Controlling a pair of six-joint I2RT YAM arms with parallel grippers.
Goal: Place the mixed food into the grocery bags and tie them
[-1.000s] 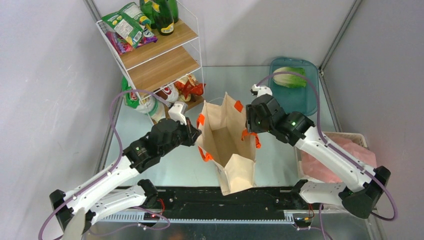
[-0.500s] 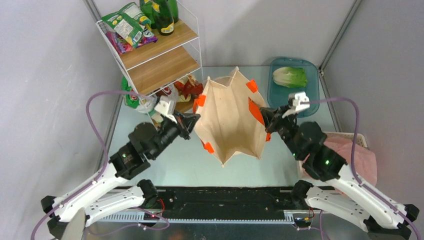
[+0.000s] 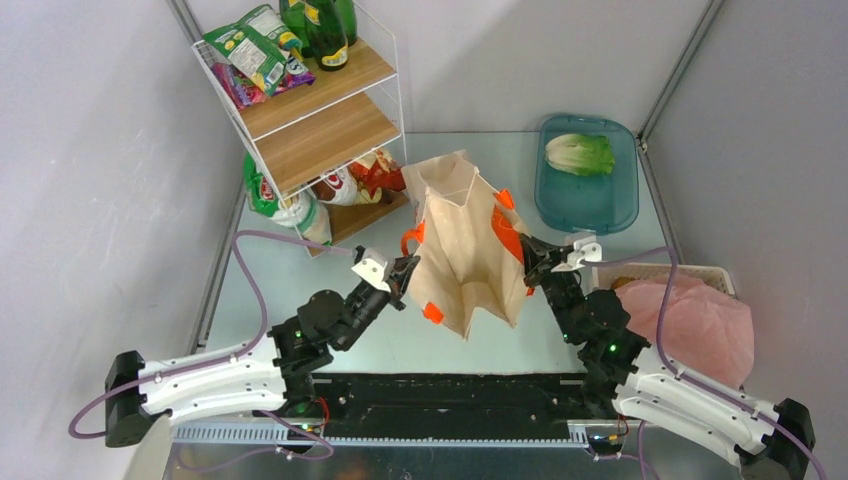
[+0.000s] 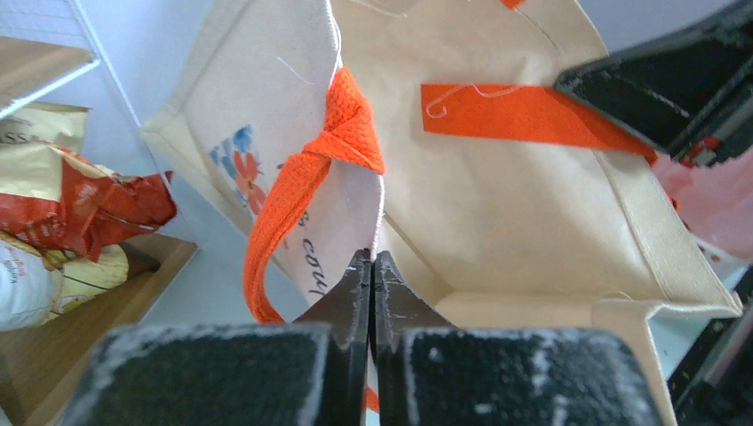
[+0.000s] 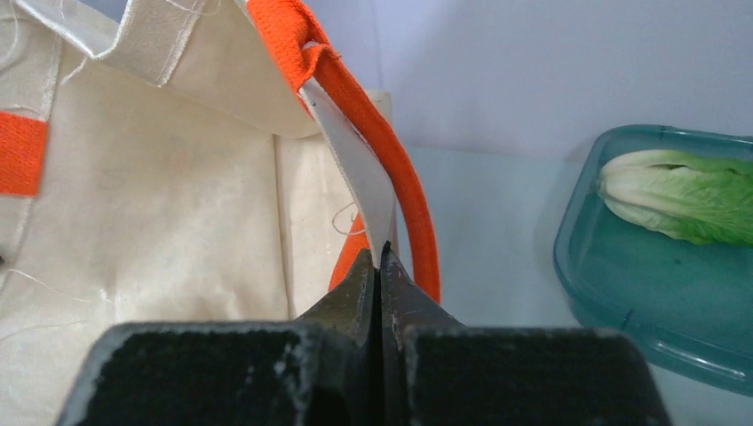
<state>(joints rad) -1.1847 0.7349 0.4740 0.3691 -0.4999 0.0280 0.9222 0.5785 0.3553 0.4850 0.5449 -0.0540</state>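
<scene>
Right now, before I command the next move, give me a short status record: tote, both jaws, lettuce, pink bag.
tote: beige fabric tote with orange handles, held between the two arms; no food visible inside
left jaws: shut on the tote's rim beside an orange handle
right jaws: shut on the opposite rim, next to the other handle
lettuce: pale-green lettuce head lying in the teal plastic tray, not yet bagged
pink bag: thin pink plastic bag lying over the white lattice basket, untouched

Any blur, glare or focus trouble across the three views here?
Top view: evenly lit, sharp, no strong glare. Left wrist: left gripper blurs toward the lens, tote crisp. Right wrist: right gripper likewise soft up close; lettuce in the tray clear.
</scene>
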